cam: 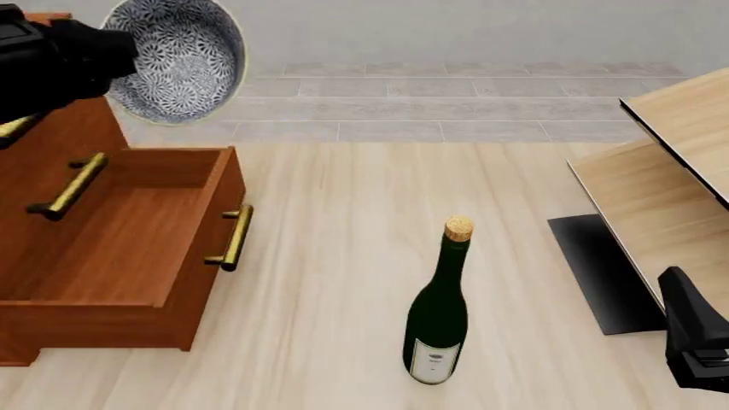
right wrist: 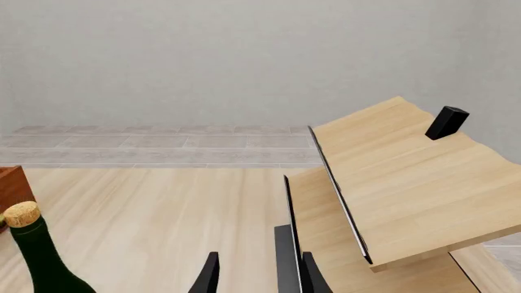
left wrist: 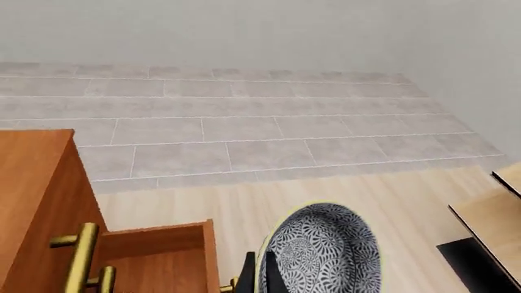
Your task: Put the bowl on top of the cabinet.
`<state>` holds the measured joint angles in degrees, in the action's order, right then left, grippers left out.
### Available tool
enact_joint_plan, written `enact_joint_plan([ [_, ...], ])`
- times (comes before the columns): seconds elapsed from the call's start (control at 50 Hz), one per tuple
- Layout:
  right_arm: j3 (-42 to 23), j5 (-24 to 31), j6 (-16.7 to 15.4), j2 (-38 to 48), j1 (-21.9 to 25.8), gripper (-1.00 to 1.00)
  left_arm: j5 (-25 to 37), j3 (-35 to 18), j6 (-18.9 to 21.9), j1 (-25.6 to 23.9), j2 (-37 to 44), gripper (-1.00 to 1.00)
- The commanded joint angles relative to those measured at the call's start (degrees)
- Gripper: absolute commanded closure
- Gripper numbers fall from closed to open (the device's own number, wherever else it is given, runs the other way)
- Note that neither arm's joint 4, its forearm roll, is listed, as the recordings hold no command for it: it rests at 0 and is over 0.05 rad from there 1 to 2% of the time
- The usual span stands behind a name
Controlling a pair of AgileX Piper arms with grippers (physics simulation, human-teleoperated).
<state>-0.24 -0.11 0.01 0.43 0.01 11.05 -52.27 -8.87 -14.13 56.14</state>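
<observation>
The speckled blue-grey bowl (cam: 180, 58) hangs in the air, tipped on its side with its inside towards the front camera. My left gripper (cam: 114, 61) is shut on its rim, just right of the cabinet's upper edge. In the left wrist view the bowl (left wrist: 326, 251) fills the space past the dark fingers (left wrist: 248, 276). The reddish-brown cabinet (cam: 68, 137) stands at the left with one drawer (cam: 125, 231) pulled out; the arm hides most of its top. My right gripper (right wrist: 260, 278) is open and empty, low at the right (cam: 695, 342).
A dark green corked bottle (cam: 439, 316) stands upright in the middle of the table. Pale slanted wooden furniture (cam: 672, 188) with a dark base takes up the right side, close to my right arm. Brass bar handles (cam: 231, 237) stick out from the drawer fronts.
</observation>
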Motion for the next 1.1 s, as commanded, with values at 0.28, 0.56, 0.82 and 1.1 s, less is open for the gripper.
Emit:
enact_joint_plan([
  [0.28, 0.0, 0.0, 0.0, 0.0, -0.02, -1.0, 10.6, -11.65, -7.91, 11.78, -5.53, 1.0],
  [0.56, 0.0, 0.0, -0.02, 0.01, 0.01, -1.0, 18.64, -17.59, -12.41, 19.72, -6.32, 1.0],
  [0.82, 0.0, 0.0, 0.0, 0.0, 0.0, -1.0, 22.52, -20.15, -14.81, 26.63, -4.57, 1.0],
  [1.1, 0.0, 0.0, -0.01, 0.0, 0.0, -1.0, 25.41, -22.37, -20.66, 31.68, -2.1, 1.0],
])
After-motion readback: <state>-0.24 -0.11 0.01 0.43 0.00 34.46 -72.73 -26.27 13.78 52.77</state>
